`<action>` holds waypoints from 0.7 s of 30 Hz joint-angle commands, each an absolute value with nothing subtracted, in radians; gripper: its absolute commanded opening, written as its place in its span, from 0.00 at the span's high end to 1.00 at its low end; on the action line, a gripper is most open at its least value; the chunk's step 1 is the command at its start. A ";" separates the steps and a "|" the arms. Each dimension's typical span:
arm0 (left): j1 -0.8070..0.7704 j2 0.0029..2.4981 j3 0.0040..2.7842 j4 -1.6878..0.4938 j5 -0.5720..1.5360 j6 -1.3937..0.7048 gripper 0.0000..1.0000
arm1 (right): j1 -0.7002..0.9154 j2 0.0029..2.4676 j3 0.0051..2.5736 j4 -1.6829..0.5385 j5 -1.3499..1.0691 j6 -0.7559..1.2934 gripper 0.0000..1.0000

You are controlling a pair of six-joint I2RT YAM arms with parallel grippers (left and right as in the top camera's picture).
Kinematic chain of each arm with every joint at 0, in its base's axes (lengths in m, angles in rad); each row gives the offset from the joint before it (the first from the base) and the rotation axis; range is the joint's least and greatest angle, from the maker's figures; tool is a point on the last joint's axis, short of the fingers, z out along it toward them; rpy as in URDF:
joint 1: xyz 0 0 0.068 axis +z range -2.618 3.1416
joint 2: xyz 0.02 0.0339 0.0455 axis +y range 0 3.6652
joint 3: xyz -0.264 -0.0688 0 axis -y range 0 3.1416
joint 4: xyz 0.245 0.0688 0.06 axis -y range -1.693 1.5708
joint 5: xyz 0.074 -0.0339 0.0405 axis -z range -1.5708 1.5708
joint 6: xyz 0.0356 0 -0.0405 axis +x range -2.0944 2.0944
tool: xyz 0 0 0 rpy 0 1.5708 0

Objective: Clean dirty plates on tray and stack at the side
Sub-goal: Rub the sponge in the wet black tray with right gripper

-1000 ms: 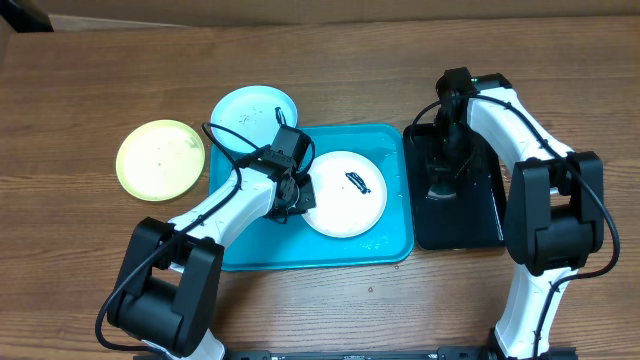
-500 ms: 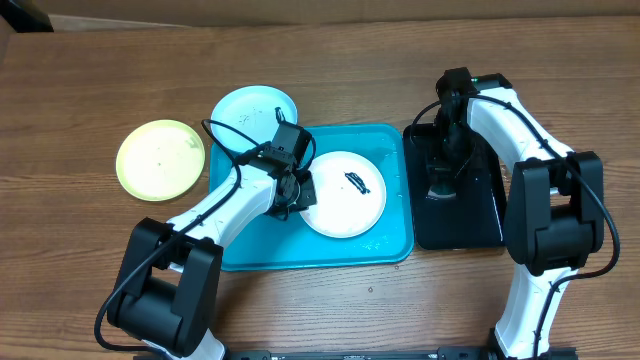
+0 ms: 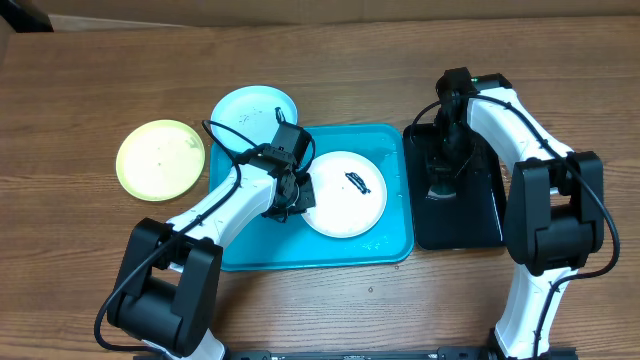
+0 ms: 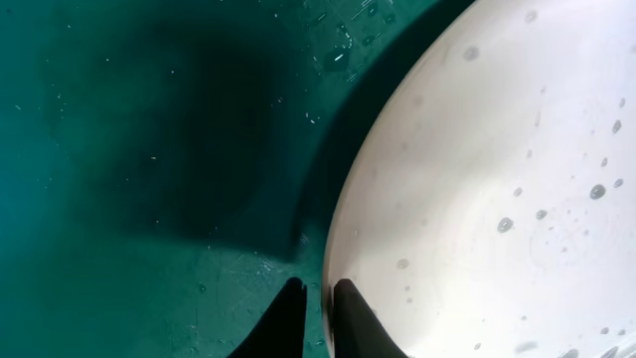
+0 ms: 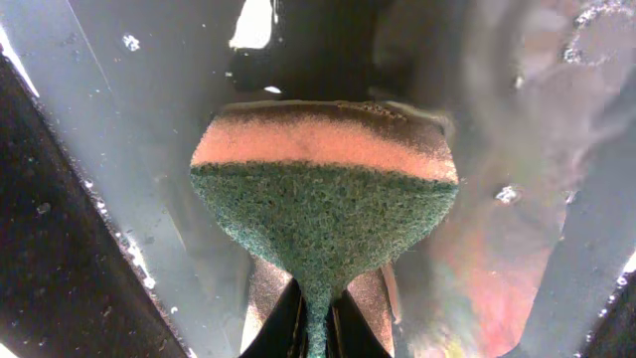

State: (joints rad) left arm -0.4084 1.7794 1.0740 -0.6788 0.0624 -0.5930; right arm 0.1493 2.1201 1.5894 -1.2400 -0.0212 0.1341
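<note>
1 white plate (image 3: 345,193) lies in the turquoise tray (image 3: 385,245); we see the left fingers (image 4: 283,323) closing on its rim. The right fingers (image 5: 281,328) clamp a sponge (image 5: 323,189) over the black tray (image 3: 480,215). On desk (image 3: 100,60): blue plate (image 3: 250,108), yellow-green plate (image 3: 160,158).

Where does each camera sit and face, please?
Overhead: above the table, facing down on turquoise tray and black tray; both arms show.
Left wrist: on that arm, facing down at the white plate; left fingers close on its rim.
Right wrist: on that arm, facing down into black tray; right fingers grip a sponge.
Shared: overhead and left wrist both show the plate.
</note>
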 commanded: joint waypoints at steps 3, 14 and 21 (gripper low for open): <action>-0.414 1.794 1.080 -0.672 0.047 -0.580 0.89 | 0.145 2.098 1.616 -1.235 -0.020 0.134 0.95; -0.413 1.795 1.080 -0.654 0.045 -0.580 0.96 | 0.145 2.098 1.608 -1.229 0.080 0.134 0.96; -0.413 1.795 1.080 -0.657 0.045 -0.580 0.96 | 0.145 2.098 1.576 -1.194 0.092 0.135 0.96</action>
State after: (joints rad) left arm -0.4084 1.7794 1.0740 -0.6579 0.0586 -0.5930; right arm 0.1493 2.1201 1.5875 -1.2045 0.0532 0.1341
